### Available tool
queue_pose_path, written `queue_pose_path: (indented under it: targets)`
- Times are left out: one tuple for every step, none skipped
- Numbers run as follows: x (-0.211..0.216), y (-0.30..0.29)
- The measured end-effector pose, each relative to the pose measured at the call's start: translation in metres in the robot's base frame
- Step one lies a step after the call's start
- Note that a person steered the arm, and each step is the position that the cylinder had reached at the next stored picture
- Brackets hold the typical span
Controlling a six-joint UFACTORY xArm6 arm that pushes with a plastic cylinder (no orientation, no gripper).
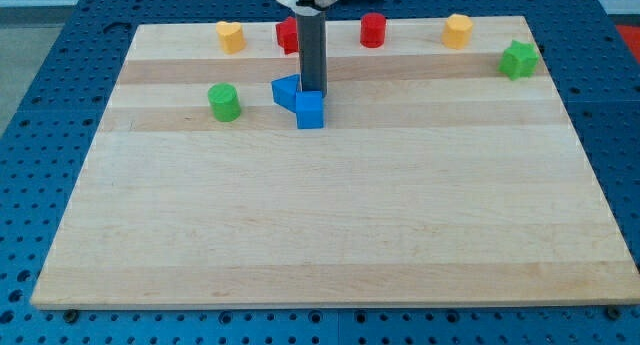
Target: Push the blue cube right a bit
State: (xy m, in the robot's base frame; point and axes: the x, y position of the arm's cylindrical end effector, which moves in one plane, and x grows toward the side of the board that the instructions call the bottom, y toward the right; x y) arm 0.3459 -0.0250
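Observation:
The blue cube (310,111) sits on the wooden board (330,225) in the upper middle of the view. A second blue block (286,89), wedge-like, touches its upper left. My tip (313,91) ends just above the cube's top edge in the view, to the right of the wedge block, touching or nearly touching both.
A green cylinder (224,102) stands left of the blue blocks. Along the top edge are a yellow heart-like block (231,35), a red block (288,34) partly behind the rod, a red cylinder (373,29), a yellow block (458,30) and a green star-like block (518,60).

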Motion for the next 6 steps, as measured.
queue_pose_path:
  targets:
    - [0.0,0.0]
    - [0.0,0.004]
    - [0.004,0.027]
    - [0.044,0.049]
    - [0.079,0.046]
    - [0.084,-0.003]
